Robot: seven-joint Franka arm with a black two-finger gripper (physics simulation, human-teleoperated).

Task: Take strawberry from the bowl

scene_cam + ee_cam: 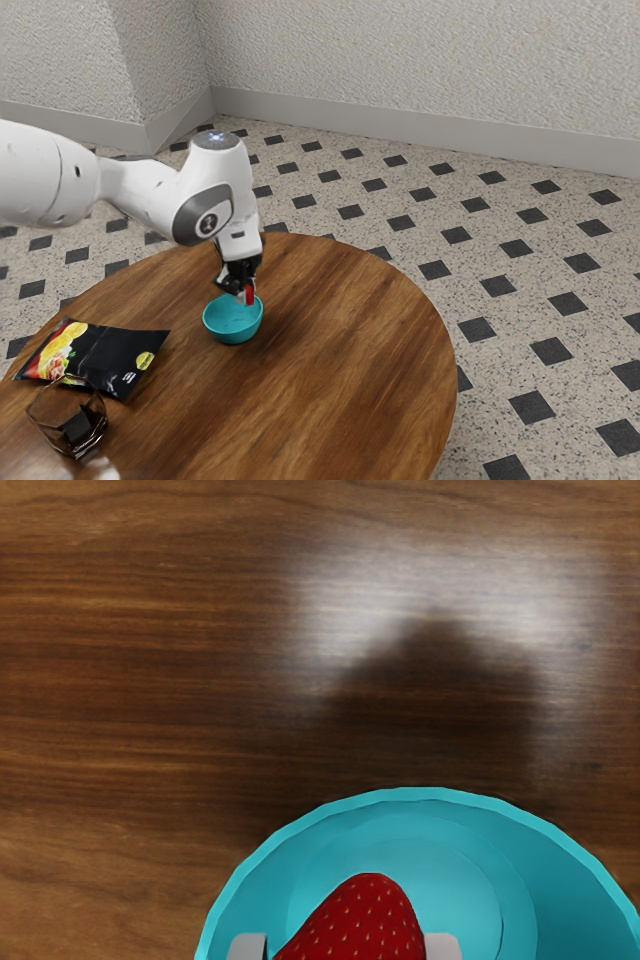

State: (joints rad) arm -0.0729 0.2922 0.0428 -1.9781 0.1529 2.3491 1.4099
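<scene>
Strawberry (pixel 365 920), red and dotted with pale seeds, clasped between both fingertips of the downward-pointing hand (pixel 246 292), one pressed to each side. Held above the turquoise bowl (pixel 232 325), near the rim on the far side in the exterior view; hard to tell whether touching that rim. Behind the hand, the white arm (pixel 140 195), reaching in from the exterior view's left. Under the bowl, a round, brown wooden table (pixel 330 350) with visible grain. Toward the exterior view's left, apart from the bowl, a black snack packet (pixel 115 360) lying flat, with colourful food printed on it. Nearer the camera, close to the packet, a see-through glass (pixel 70 420) with something dark inside, too unclear to name. Beyond the table, a speckled floor (pixel 400 240) with dark squares, then a pale, rough wall (pixel 420 60).
</scene>
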